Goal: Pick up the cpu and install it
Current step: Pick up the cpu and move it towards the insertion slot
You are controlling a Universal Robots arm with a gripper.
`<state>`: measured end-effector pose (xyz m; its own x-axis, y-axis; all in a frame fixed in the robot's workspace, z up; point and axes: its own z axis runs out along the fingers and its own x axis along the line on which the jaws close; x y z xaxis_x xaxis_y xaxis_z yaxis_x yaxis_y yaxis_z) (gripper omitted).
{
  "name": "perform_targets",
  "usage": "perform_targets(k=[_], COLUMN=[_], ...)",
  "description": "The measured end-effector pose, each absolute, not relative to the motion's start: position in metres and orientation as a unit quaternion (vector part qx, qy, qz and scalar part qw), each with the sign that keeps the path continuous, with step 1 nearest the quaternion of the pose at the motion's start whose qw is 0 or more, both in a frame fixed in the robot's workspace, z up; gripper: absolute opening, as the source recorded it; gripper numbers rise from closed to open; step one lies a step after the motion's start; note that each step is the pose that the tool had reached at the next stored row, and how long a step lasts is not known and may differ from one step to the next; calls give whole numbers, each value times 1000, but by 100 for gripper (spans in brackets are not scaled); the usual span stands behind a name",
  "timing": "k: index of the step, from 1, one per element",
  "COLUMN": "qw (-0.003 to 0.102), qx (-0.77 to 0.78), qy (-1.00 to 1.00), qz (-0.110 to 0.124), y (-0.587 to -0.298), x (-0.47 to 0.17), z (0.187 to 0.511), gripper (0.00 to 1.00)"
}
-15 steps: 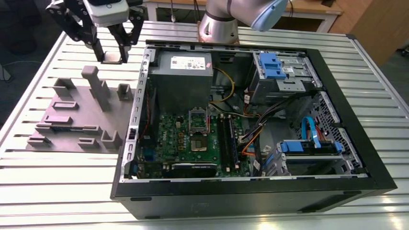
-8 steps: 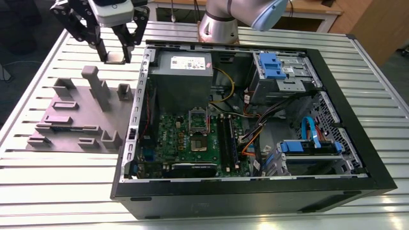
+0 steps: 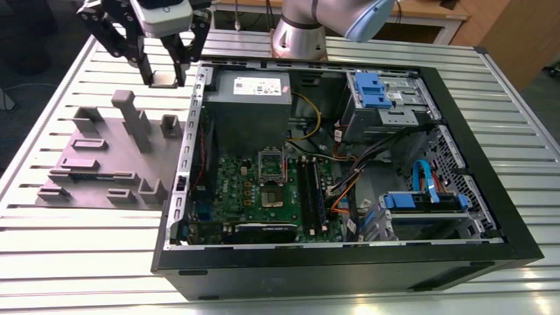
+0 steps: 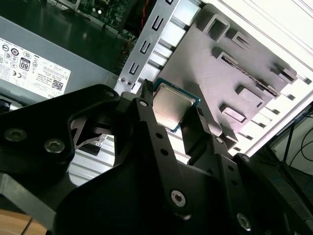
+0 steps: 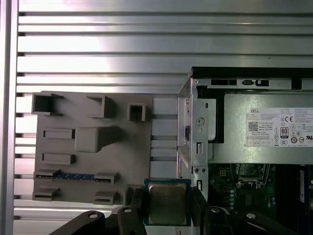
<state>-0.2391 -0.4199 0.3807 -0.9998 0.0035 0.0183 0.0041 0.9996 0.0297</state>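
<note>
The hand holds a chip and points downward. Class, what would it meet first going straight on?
Probably the slatted table, in the strip between the grey fixture and the computer case, with the chip touching first. Depth is unclear; it might clip the case's wall instead.

Claw (image 3: pixel 164 79) held high, pointing down; clamped tight — on the cpu (image 5: pixel 167 203) by its edges

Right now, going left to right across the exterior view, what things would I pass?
Fixture → motherboard → cables → blue drive tray. The gripper, shut on the cpu, shares the fixture's stretch, so I skip it.
</note>
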Motion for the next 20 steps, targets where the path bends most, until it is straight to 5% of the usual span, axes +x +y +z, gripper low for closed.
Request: perform_targets(k=[20], qw=[9], qx=[-2], qy=[-1000], qz=[-15], y=[-420], x=[-221], z=[381], gripper=[47])
